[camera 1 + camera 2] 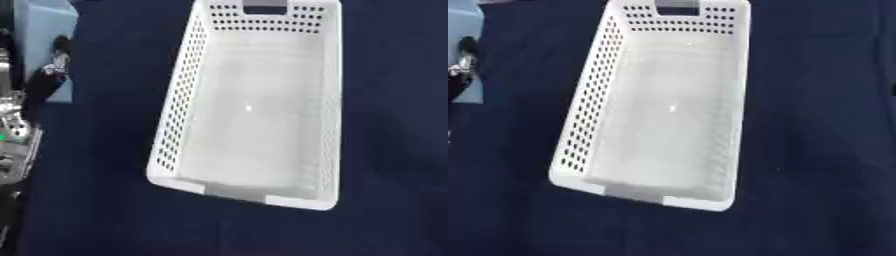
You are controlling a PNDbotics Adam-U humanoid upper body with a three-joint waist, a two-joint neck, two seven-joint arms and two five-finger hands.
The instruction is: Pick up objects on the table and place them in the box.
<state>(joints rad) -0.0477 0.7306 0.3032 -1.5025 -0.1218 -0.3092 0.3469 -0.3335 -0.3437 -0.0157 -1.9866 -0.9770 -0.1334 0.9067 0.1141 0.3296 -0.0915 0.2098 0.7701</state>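
You have a dark blue cloth (pixel 96 215) across the whole table, and the white perforated basket (pixel 179 100) sits on it, long side running away from you and slightly askew, with nothing visible inside. Left of the basket, at the far corner, is a light blue box (pixel 48 30). Your left hand (pixel 54 62) reaches up along the left edge against that blue box; it seems to be touching it, but you cannot tell how its fingers are set.

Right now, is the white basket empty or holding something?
Empty: the white basket shows only its bare floor, with nothing inside, standing upright on the dark blue cloth.
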